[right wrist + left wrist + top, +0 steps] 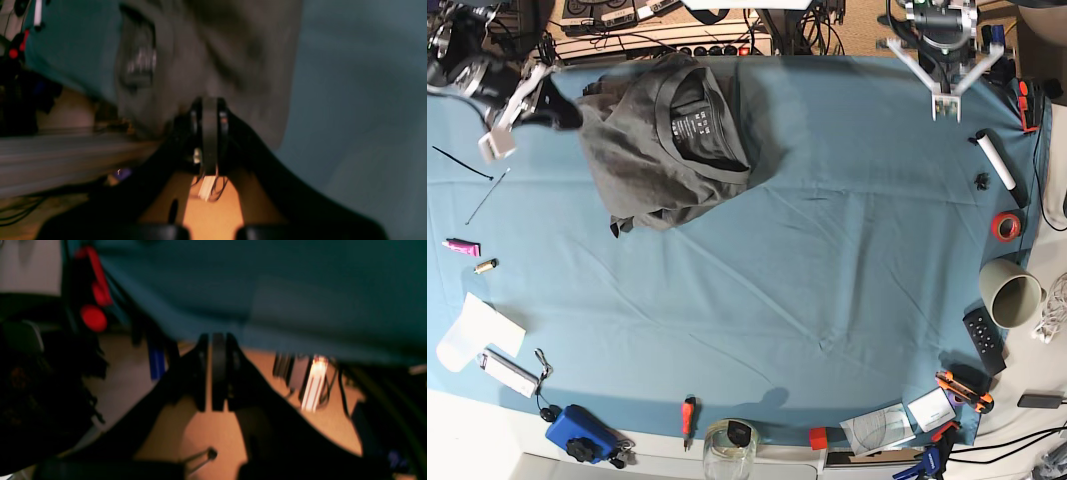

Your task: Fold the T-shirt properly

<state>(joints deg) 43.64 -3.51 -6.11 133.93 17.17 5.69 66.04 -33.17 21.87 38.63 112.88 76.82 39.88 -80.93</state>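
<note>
The dark olive-grey T-shirt [667, 150] lies bunched at the far left of the teal table cloth [827, 280], neck and black label [689, 125] facing up. My right gripper [562, 108] is at the shirt's left edge. In the right wrist view its fingers [208, 106] are shut with nothing between them, in front of grey fabric of the T-shirt [213, 50]. My left gripper [945, 108] hangs over the far right of the table, away from the shirt. In the left wrist view its jaws [213, 340] stand together with nothing between them, over the cloth's edge [267, 290].
Along the right edge lie a white roll [995, 160], a red tape ring [1005, 226], a beige cup [1012, 293] and a remote [983, 340]. A jar [727, 445], a red screwdriver [688, 415] and a blue device [577, 435] line the near edge. Papers [472, 330] lie at the left.
</note>
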